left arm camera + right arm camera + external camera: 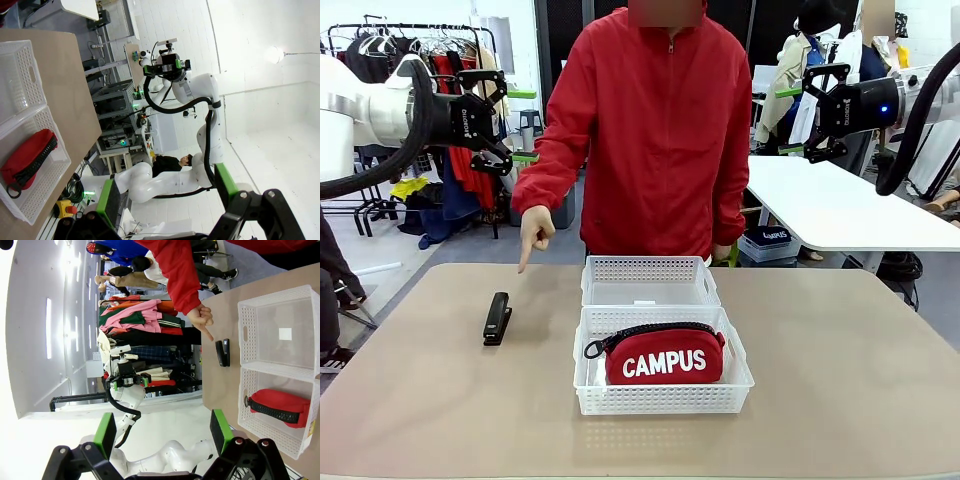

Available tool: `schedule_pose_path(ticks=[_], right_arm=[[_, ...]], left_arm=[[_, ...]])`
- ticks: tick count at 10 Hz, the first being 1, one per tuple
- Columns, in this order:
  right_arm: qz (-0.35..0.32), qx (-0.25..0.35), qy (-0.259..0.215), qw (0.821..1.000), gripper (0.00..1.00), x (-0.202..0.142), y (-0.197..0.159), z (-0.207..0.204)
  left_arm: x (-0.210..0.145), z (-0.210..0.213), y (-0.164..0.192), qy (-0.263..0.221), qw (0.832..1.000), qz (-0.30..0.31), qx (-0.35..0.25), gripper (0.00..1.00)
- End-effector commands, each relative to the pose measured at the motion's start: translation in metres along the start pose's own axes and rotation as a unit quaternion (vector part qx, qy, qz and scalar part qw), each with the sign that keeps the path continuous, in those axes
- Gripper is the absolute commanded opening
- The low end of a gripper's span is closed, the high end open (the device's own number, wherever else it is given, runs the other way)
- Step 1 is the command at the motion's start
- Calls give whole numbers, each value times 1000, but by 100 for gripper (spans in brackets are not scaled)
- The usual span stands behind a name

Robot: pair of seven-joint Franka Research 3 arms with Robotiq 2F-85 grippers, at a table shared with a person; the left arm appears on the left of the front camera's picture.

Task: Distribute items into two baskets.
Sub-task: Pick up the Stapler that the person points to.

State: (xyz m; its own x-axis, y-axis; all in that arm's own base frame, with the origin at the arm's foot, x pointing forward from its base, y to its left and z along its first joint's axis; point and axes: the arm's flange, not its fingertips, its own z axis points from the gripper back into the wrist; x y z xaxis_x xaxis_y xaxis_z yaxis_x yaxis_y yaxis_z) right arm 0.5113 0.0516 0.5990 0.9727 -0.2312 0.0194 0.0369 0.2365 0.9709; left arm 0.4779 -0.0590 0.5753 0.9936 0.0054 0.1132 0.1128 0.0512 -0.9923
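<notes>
A red pouch (665, 355) lettered "CAMPUS" lies in the near white basket (592, 392). Behind it stands the far basket (650, 268), with nothing in it. A slim black stapler (497, 318) lies on the table left of the baskets, and the person's hand (534, 232) points a finger down toward it. My left gripper (507, 125) hangs open high at the left, and my right gripper (800, 120) hangs open high at the right, both well above the table. The wrist views show the pouch (27, 157) (280, 407), the stapler (223, 352) and green-padded fingers (111, 197) (106, 432) wide apart.
The tan table (840, 360) has free room right of the baskets and along the front. A person in a red jacket (660, 130) stands at the far edge. A clothes rack (410, 60) and a white table (840, 205) stand beyond.
</notes>
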Motion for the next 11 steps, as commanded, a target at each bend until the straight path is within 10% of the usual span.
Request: schedule_pose_path(ticks=[1, 5, 11], right_arm=[[-8, 2, 1, 1000, 100, -1, 2, -1], [-8, 2, 1, 1000, 100, -1, 2, -1], [-8, 2, 1, 1000, 100, -1, 2, -1]], left_arm=[[1, 1, -4, -13, 999, 1, 33, 100], [13, 9, -1, 1, 975, 26, 221, 100], [9, 5, 27, 66, 832, -122, 538, 100]])
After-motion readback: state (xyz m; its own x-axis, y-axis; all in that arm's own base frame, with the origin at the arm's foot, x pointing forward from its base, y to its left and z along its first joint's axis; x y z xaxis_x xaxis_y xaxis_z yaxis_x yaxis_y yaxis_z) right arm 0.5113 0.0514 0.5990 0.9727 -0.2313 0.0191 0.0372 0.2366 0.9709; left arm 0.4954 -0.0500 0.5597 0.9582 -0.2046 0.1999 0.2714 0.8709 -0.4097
